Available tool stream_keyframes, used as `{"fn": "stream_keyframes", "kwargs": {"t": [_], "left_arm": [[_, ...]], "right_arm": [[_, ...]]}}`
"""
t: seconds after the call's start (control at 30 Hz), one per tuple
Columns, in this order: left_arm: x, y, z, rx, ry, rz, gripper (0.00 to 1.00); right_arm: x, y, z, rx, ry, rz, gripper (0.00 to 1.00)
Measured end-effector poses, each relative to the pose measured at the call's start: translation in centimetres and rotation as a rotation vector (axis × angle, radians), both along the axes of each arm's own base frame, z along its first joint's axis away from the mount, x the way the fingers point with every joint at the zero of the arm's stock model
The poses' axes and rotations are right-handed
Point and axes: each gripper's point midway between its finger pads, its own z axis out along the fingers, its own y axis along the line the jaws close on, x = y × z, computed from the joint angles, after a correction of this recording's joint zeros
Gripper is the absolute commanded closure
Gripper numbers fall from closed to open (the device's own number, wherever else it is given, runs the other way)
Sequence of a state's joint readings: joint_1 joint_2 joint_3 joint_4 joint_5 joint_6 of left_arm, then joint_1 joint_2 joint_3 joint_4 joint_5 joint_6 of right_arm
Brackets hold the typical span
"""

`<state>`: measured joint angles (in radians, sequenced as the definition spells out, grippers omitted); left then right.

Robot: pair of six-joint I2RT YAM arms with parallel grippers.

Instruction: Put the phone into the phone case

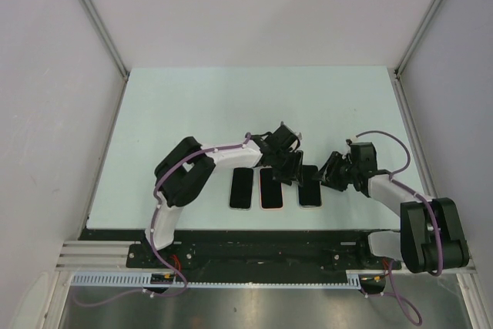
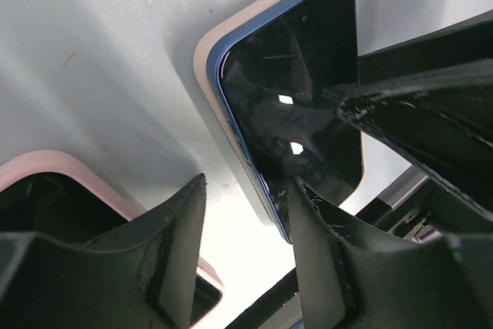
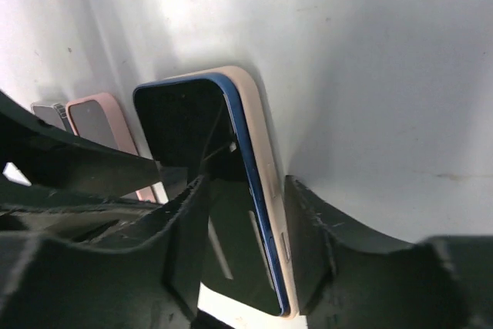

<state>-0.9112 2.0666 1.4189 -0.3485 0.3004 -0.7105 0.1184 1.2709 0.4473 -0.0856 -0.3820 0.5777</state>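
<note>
At the front middle of the pale bench (image 1: pixel 192 105) lie a dark phone (image 1: pixel 241 188) and a pink-cased phone (image 1: pixel 270 188). Just right, the left end effector (image 1: pixel 291 166), spread and holding nothing, touches the blue phone (image 1: pixel 309 185), which rests in the beige phone case (image 2: pixel 202 59), its blue side showing above the rim. The right end effector (image 1: pixel 330 173), also spread and empty, straddles it.

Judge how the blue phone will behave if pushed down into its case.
Likely stiff: the phone looks like a flat, rigid slab. Its glossy screen throws reflections, so it may be slippery. It lies on its case with one edge seemingly raised, so an off-centre push might rock it.
</note>
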Motion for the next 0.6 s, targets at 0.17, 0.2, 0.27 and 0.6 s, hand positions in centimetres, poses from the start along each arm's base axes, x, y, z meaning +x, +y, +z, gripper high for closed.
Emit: {"fn": "stream_keyframes", "kwargs": {"t": [0.17, 0.2, 0.27, 0.6], "left_arm": [[-0.3, -0.4, -0.3, -0.005, 0.021, -0.001, 0.62], [-0.4, -0.5, -0.4, -0.006, 0.027, -0.002, 0.63], [-0.5, -0.6, -0.3, -0.013, 0.035, 0.0, 0.67], [-0.8, -1.2, -0.1, -0.05, 0.077, 0.015, 0.73]], "right_arm": [[-0.6, 0.3, 0.6, 0.03, -0.008, 0.0, 0.36], [-0.7, 0.3, 0.7, 0.034, -0.01, -0.002, 0.34], [-1.0, 0.3, 0.8, 0.051, -0.015, -0.007, 0.33], [-1.3, 1.1, 1.1, 0.142, -0.041, -0.007, 0.33]]}}
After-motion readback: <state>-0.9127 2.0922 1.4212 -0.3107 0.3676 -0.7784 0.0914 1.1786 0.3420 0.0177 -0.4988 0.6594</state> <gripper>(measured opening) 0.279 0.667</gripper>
